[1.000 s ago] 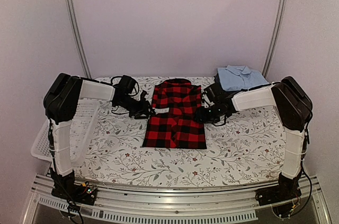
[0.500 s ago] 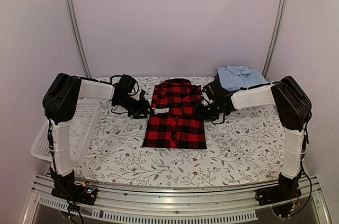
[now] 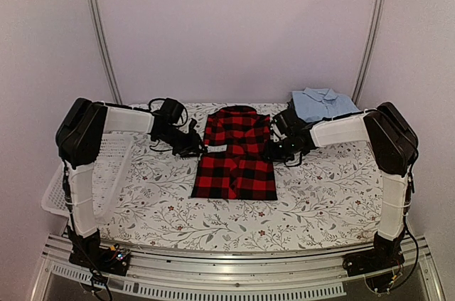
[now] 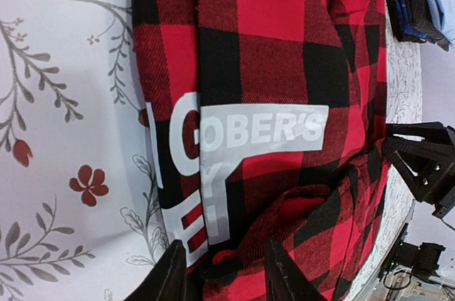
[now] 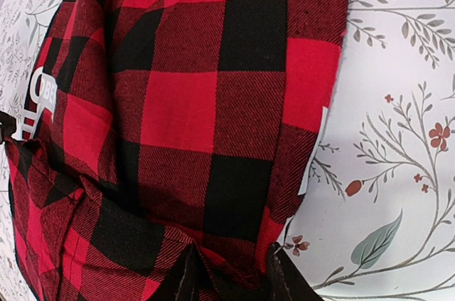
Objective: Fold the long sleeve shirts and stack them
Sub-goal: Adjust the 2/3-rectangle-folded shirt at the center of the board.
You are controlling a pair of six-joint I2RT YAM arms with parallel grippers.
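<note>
1. One checked shirt [image 3: 236,155], flat on the surface [image 3: 320,194]; one blue shirt [image 3: 323,104], folded, behind its right shoulder.
2. Both the left end effector [image 3: 197,149] and right end effector [image 3: 272,150], narrowed since a moment ago, each closing on its side edge; fold likely imminent.

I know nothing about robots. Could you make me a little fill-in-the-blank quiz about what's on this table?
The checked shirt in the middle of the table is red and ____.
The top folded shirt at the far right is light ____.
The white basket sits at the table's ____ edge.
The left claw and right claw flank the ____ shirt.
Missing: black; blue; left; checked.
</note>
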